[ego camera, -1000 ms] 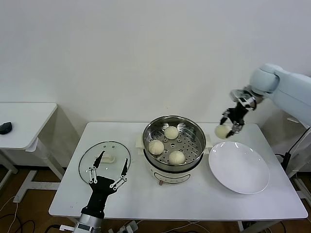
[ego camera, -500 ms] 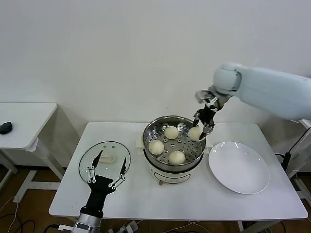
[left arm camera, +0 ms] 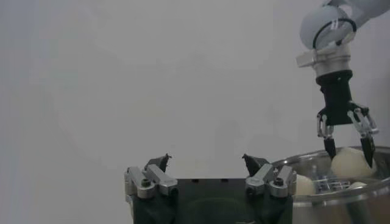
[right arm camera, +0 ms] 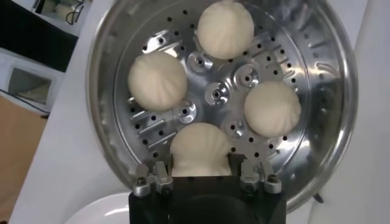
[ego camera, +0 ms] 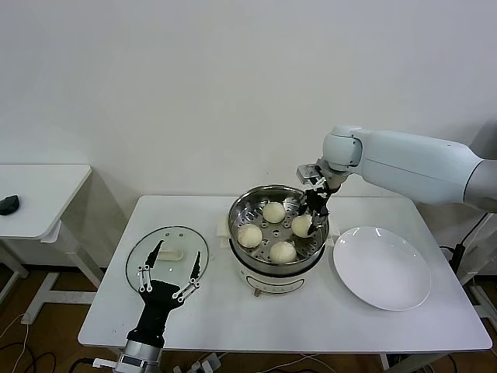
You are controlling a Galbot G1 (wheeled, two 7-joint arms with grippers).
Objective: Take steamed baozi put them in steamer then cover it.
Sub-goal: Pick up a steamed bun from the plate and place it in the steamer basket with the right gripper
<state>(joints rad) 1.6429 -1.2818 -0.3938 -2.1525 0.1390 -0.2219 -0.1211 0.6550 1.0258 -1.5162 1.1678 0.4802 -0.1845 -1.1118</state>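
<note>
Nearest the camera, the left gripper (ego camera: pixel 169 270) hovers with fingers spread wide over one glass cover (ego camera: pixel 167 250) lying flat on the white table (ego camera: pixel 256 326). Beyond, one steamer (ego camera: pixel 277 228) holds four steamed baozi (right arm camera: pixel 157 81); the right gripper (ego camera: pixel 312 214) clasps the fourth (ego camera: pixel 302 225) between narrow fingers above the tray. One white plate (ego camera: pixel 382 267) lies beside it. The lid's handle is partly hidden.

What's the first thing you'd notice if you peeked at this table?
The shiny steamer in the middle of the table, with three buns lying on its holed tray. The right gripper hangs over it, its fingers shut on a fourth bun. To the steamer's left lies the glass lid, with the open left gripper hovering by it, and to its right sits a bare white plate.
</note>
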